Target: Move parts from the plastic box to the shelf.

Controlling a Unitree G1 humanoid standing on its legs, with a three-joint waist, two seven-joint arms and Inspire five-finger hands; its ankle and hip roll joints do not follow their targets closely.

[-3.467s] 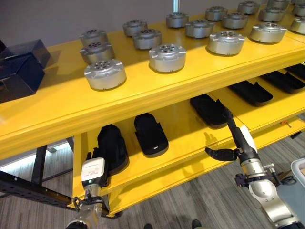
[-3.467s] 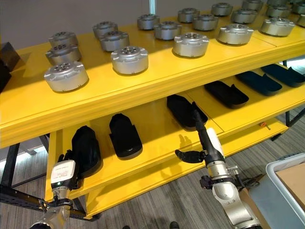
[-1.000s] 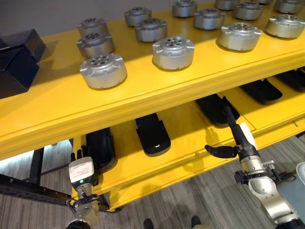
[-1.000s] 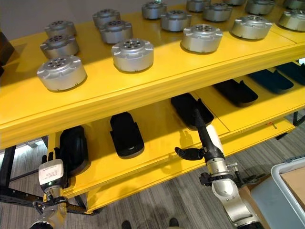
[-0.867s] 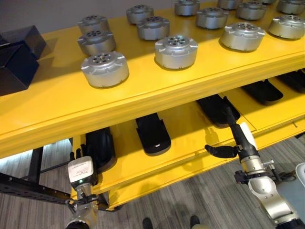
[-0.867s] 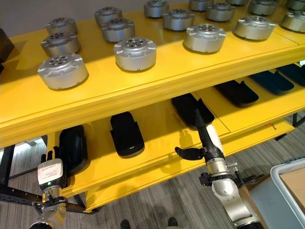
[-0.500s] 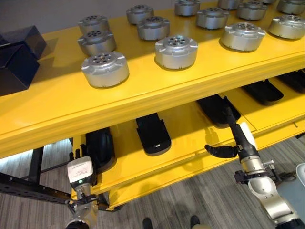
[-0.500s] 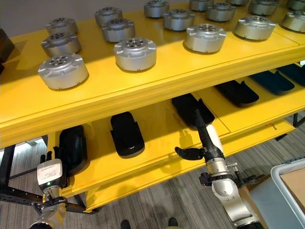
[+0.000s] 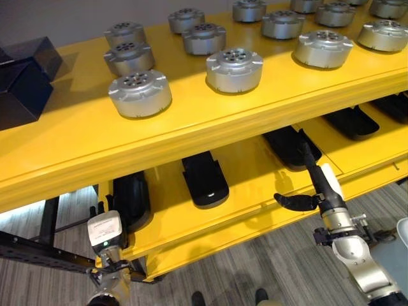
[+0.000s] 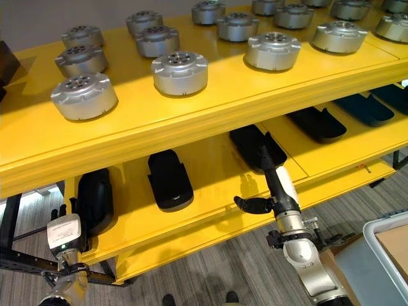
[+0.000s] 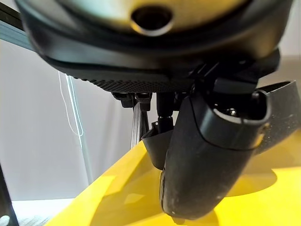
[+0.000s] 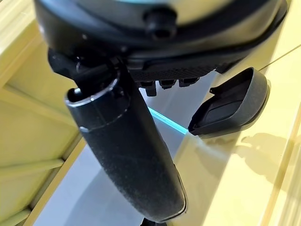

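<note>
- Left hand (image 9: 105,229) sits low at the near left corner of the yellow shelf (image 9: 76,150), just in front of a black moulded part (image 9: 131,199) on the lower tier; its fingers are open, not clenched
- Right hand (image 9: 305,197) is up at the lower tier's front edge, fingers straight, thumb out to the side, nothing in its grasp; another black part (image 9: 285,145) lies just beyond its fingertips
- A third black part (image 9: 204,179) rests on the lower tier between the two hands
- A corner of a grey plastic box (image 10: 386,255) shows at the near right
- Upper tier carries rows of round silver metal parts (image 9: 234,69); dark boxes (image 9: 25,80) at its far left end
</note>
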